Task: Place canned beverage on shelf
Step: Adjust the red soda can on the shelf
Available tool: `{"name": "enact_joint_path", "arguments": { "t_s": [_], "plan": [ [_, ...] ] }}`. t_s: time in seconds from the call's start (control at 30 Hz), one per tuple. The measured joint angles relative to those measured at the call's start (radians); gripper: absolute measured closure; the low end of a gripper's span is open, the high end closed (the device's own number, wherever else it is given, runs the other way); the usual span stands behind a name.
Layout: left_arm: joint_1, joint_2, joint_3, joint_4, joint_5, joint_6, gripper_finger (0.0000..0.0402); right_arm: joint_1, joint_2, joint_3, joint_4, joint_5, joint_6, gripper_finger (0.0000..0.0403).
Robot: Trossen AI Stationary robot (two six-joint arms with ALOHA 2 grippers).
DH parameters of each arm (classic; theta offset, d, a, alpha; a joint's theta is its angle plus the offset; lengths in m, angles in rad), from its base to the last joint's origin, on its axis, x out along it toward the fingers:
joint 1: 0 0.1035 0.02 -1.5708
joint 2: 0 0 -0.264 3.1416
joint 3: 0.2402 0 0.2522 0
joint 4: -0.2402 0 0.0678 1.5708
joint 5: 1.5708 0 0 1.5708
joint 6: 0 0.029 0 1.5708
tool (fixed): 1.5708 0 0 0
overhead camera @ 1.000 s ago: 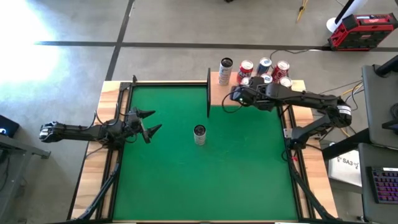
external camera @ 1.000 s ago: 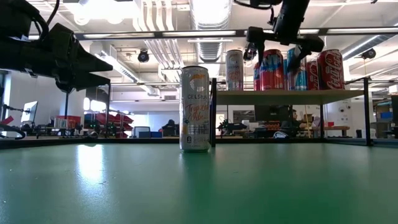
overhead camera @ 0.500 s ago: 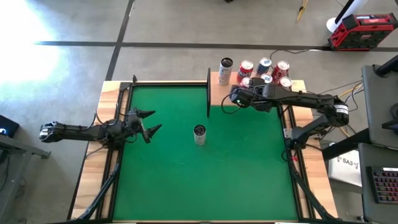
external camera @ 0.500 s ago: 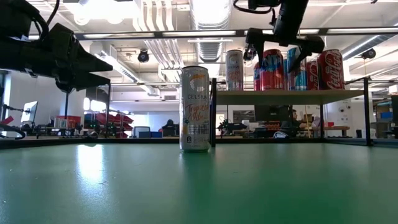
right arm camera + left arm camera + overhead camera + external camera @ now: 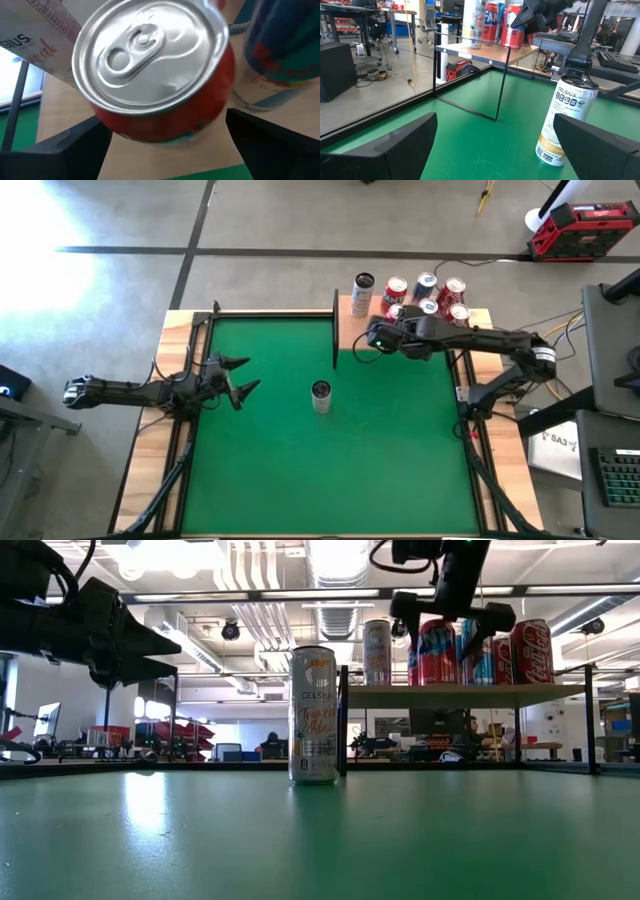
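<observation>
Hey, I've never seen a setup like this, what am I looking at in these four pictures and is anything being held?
It is a robot with two dark arms at a table covered by a green mat. One picture looks straight down, one sits at table level, and two come from cameras on the wrists. The left gripper waits open over the mat's left side. The right gripper hangs open above a red can on the small wooden shelf, fingers either side, apart from it. Other cans share the shelf. One tall pale can stands alone on the mat. Nothing is held.
</observation>
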State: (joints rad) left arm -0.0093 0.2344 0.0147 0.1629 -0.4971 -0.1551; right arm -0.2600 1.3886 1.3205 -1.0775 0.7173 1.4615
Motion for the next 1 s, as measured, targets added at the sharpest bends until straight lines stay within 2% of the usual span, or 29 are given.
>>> {"name": "enact_joint_path", "arguments": {
  "t_s": [0.13,0.47,0.67,1.0],
  "plan": [
    [0.0,0.0,0.0,0.0,0.0,0.0,0.0017,0.0,0.022,0.003,0.008,0.014,0.006,0.0047],
    [0.0,0.0,0.0,0.0,0.0,0.0,0.0017,0.0,0.035,0.027,-0.012,0.02,0.001,0.0144],
    [0.0,0.0,0.0,0.0,0.0,0.0,0.0017,0.0,0.028,0.027,-0.021,0.022,-0.086,0.0151],
    [0.0,0.0,0.0,0.0,0.0,0.0,0.0017,0.0,-0.006,0.027,-0.021,-0.048,-0.204,0.017]
  ]
}}
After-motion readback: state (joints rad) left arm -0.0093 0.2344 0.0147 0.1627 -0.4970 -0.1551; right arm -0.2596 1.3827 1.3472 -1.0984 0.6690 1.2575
